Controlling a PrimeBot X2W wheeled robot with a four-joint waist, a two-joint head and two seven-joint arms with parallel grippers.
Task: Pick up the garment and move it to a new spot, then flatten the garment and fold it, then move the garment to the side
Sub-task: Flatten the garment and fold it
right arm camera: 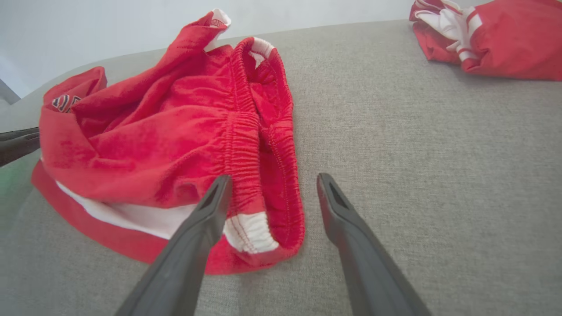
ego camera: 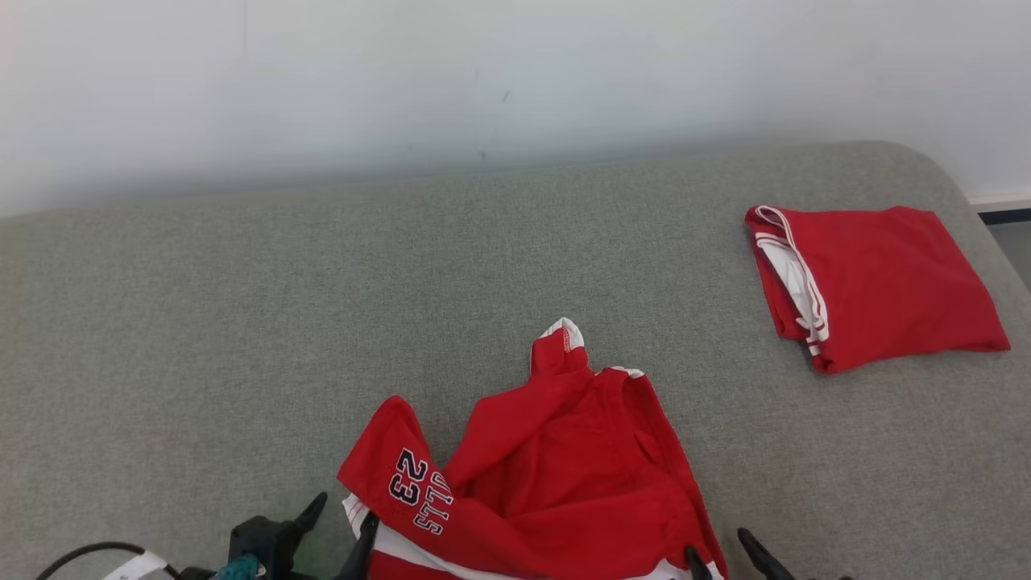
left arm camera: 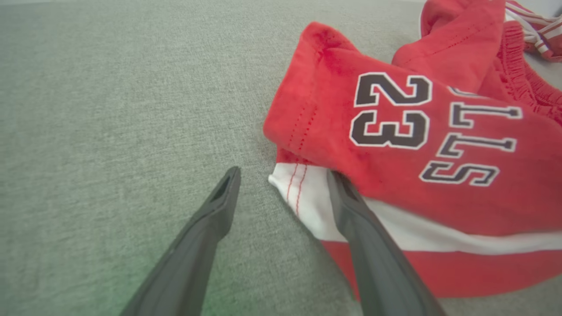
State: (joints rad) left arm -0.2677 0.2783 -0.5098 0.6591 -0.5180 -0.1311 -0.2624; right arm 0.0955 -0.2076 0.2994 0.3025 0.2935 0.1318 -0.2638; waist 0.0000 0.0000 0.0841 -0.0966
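The garment [ego camera: 556, 467], red shorts with white trim and a dark "23" print, lies crumpled at the near edge of the grey cushioned surface [ego camera: 242, 322]. My left gripper [ego camera: 345, 515] is open at its left end. In the left wrist view the garment [left arm camera: 417, 145] has a white hem corner between the fingers of this gripper [left arm camera: 283, 175], with one finger resting against the cloth. My right gripper [ego camera: 718, 548] is open at the garment's right end. In the right wrist view this gripper [right arm camera: 273, 179] straddles the elastic waistband end of the garment [right arm camera: 175, 140] without closing on it.
A second red garment [ego camera: 878, 282], folded, lies at the far right of the surface and also shows in the right wrist view [right arm camera: 505, 39]. A pale wall runs behind. The surface rounds off at its right edge [ego camera: 987, 234], with floor beyond.
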